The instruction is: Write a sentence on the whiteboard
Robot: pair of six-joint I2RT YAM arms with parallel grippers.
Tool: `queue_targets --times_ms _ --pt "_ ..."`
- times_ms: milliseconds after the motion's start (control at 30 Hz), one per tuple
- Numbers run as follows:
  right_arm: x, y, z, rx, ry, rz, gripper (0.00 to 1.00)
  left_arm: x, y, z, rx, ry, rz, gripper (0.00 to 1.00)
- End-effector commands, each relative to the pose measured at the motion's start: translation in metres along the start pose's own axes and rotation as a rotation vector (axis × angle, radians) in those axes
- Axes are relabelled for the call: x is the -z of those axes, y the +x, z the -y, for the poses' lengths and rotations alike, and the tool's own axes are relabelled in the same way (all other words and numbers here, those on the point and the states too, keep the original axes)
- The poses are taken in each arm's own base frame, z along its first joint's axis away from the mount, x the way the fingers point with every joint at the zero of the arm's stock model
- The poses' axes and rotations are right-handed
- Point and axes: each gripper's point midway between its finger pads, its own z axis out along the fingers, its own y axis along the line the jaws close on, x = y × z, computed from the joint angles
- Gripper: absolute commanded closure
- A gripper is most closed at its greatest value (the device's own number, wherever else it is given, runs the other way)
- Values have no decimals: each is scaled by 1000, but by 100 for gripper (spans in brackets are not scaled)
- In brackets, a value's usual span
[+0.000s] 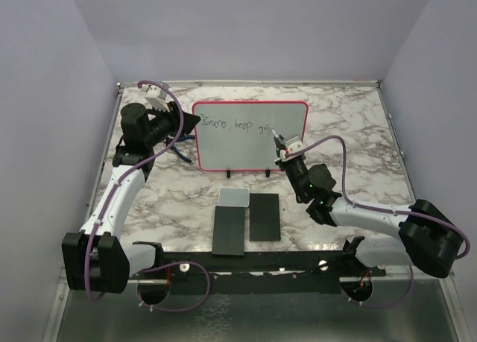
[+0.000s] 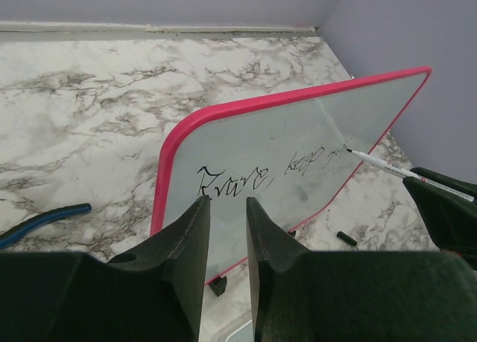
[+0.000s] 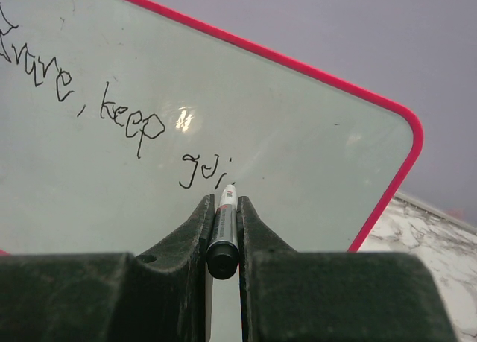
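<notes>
The whiteboard [image 1: 287, 144] stands upright at the back middle of the table, red-pink rim all round, also seen in the left wrist view [image 2: 168, 163] and the right wrist view [image 3: 298, 148]. The sentence [image 1: 231, 124] runs along its upper part and reads "Brave, keep goi" [image 2: 261, 174] [image 3: 127, 118]. My right gripper [image 1: 286, 149] [image 3: 223, 198] is shut on a marker [image 3: 223, 223] [image 2: 387, 165], whose tip sits at the board just after the last letter. My left gripper [image 1: 192, 122] [image 2: 225, 200] is at the board's left edge, jaws a narrow gap apart, nothing between them.
A small grey-white pad [image 1: 234, 197] and two black slabs [image 1: 228, 230] [image 1: 264, 217] lie in front of the board. A blue strip [image 1: 179, 154] [image 2: 45, 219] lies left of the board. Purple walls and a metal rim [image 1: 246, 82] bound the marble table.
</notes>
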Motion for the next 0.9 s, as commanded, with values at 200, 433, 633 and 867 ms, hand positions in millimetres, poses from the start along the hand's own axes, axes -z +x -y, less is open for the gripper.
queue_targets --times_ms 200,433,633,867 --pt "-1 9 2 9 24 -18 99 3 1 1 -15 -10 1 73" --pt "1 1 8 4 39 6 99 3 2 1 -15 -9 1 73" --pt "-2 -9 12 11 53 35 99 3 2 1 -13 -9 0 73" --pt "0 -10 16 15 70 36 99 4 1 1 -14 -9 2 73"
